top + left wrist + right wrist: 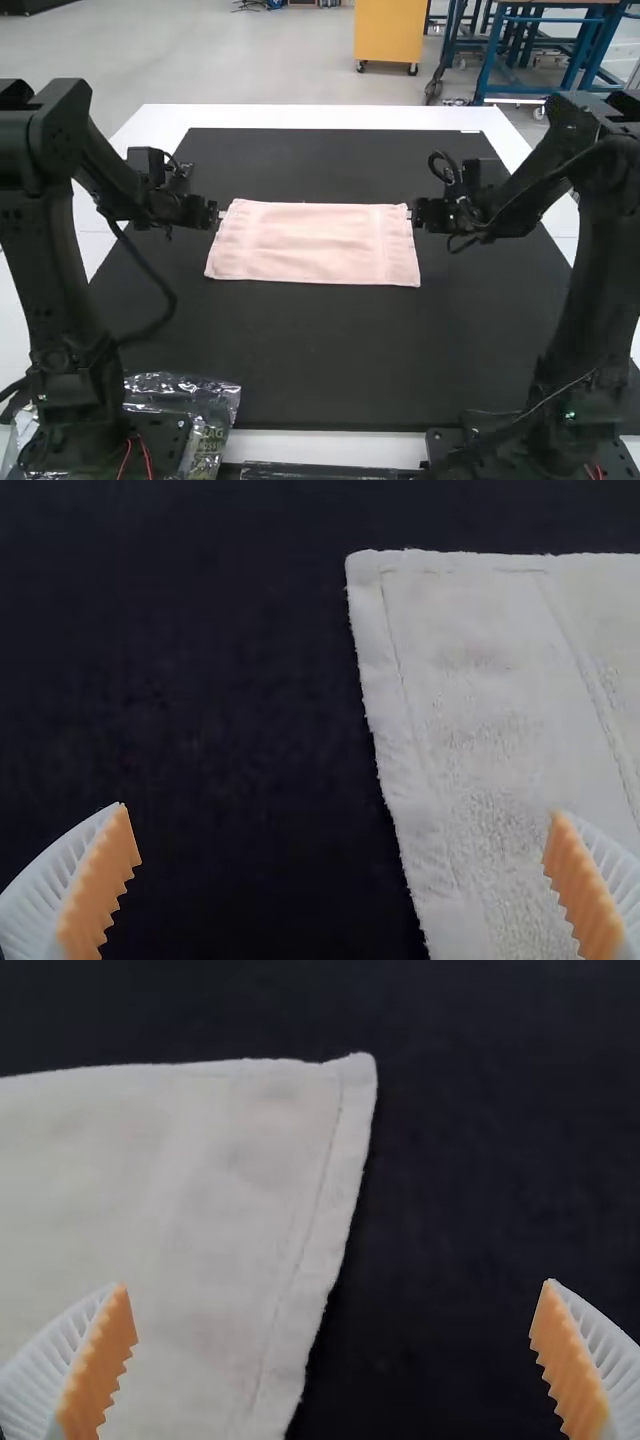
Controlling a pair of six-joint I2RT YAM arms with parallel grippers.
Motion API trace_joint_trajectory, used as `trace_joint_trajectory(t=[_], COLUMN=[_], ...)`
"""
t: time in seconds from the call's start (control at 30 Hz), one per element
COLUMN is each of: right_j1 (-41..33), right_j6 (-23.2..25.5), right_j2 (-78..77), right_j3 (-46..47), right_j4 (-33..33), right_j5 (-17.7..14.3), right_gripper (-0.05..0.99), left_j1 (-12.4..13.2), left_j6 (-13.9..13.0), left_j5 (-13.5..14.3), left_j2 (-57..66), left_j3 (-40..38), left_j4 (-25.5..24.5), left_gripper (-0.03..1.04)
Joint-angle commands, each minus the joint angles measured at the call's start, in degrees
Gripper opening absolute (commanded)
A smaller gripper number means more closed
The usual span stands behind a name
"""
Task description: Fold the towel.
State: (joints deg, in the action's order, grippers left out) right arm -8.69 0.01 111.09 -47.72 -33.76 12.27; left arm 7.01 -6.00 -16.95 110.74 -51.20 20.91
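A pale pink towel [315,243] lies flat in a wide rectangle on the black mat; whether it is folded I cannot tell. At its far left corner is my left gripper [222,214], and at its far right corner my right gripper [408,213]. In the left wrist view, the left gripper [342,880] stands open, its fingers spread to both sides of the edge of the towel [480,700]. The right wrist view has the right gripper [333,1360] open too, the edge of the towel [190,1200] between its fingers.
The black mat [320,360] extends around the towel on a white table [330,117]. A clear plastic bag [210,400] lies by the left arm's base, near the front edge. Both arms reach in from the sides.
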Motion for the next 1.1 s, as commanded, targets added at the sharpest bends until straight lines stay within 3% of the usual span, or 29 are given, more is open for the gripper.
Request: trace_joint_trajectory(t=[0.0,0.5,0.93,1.0,1.03,1.07], right_j1=[-1.51,-2.91,-3.53,-3.53,-3.53,-3.53], right_j6=[-0.01,-0.98,-3.53,-3.26,-3.53,-4.32], right_j2=[2.20,11.96,15.30,15.91,16.18,16.35], right_j3=[-2.90,-9.93,-13.36,-13.62,-13.71,-13.62], right_j4=[-0.61,-1.40,-0.26,0.10,1.06,1.24], right_j5=[0.74,0.74,0.38,0.38,0.38,1.26], right_gripper=[0.90,0.90,0.86,0.86,0.71,0.39], left_j1=[-1.38,-4.46,-4.19,-4.10,-4.10,-4.10], left_j6=[-1.38,-1.12,-0.68,-0.24,0.37,0.37], left_j5=[-0.54,0.69,0.69,0.69,0.69,0.60], left_j2=[1.76,10.99,15.47,15.91,16.44,17.05], left_j3=[-2.94,-10.24,-12.96,-12.61,-12.70,-12.70], left_j4=[0.54,0.71,0.98,2.82,3.70,4.41], left_gripper=[0.95,0.95,0.92,0.92,0.91,0.85])
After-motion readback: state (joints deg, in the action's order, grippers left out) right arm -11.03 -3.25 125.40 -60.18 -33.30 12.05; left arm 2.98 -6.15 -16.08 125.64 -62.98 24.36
